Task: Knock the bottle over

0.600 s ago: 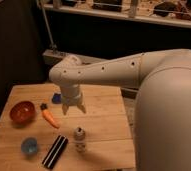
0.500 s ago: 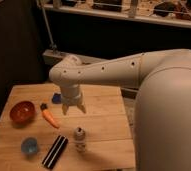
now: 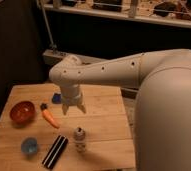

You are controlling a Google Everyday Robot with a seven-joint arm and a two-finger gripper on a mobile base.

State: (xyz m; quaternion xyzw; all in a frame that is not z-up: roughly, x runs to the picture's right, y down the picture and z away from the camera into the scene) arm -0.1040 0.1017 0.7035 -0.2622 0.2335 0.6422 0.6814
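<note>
Bottle (image 3: 79, 139) stands upright on the wooden table (image 3: 106, 117), near the front edge. It is whitish with a rounded cap and dark marks low on the body.

White arm (image 3: 109, 72) comes in from the right of the bottle, off a big rounded body, with the forearm roughly level and high above the bottle. The wrist bends sharply so the gripper (image 3: 73, 111) points straight down. Gripper hangs above and slightly left of the bottle, further back on the table, not touching it; a clear gap shows between its tips and the cap. The two fingers (image 3: 82, 107) are spread apart with nothing between them.

Carrot (image 3: 50, 115) lies flat left of the bottle and further back, tilted, near the gripper's left finger; can't tell if they touch. Red bowl (image 3: 22, 111) sits further left of the bottle, beyond the carrot. Black-and-white striped bar (image 3: 55, 151) lies just left of the bottle, slightly nearer the front edge, angled. Small blue bowl (image 3: 29, 146) is left of the bottle past the bar. A blue object (image 3: 56, 98) sits behind the bottle, partly hidden by the gripper, shape unclear.
</note>
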